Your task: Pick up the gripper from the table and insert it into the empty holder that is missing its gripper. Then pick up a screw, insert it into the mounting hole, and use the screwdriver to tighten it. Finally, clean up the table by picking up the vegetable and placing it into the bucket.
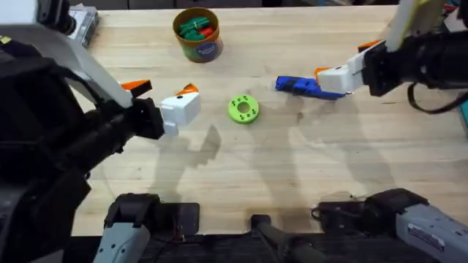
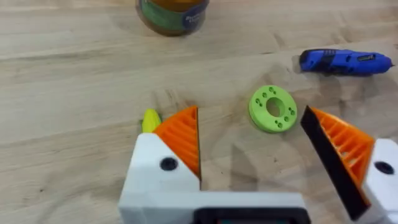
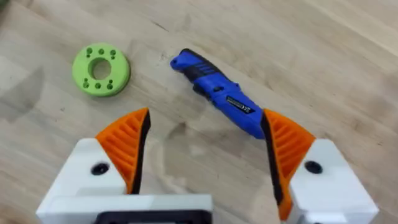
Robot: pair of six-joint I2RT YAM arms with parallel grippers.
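While screwdriver (image 3: 217, 93) lies (flat), grippers gape.

Pale plank table (image 1: 241, 161), soft shadows

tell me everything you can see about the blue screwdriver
The screwdriver is a blue pen-shaped tool with dark details and a small white label on its body, apparently plastic. It lies flat on the pale wooden table, to the right of the green disc and apart from it. The right gripper sits over its far end with orange-padded fingers open to either side; whether a pad touches it is unclear. Its tip is hidden.
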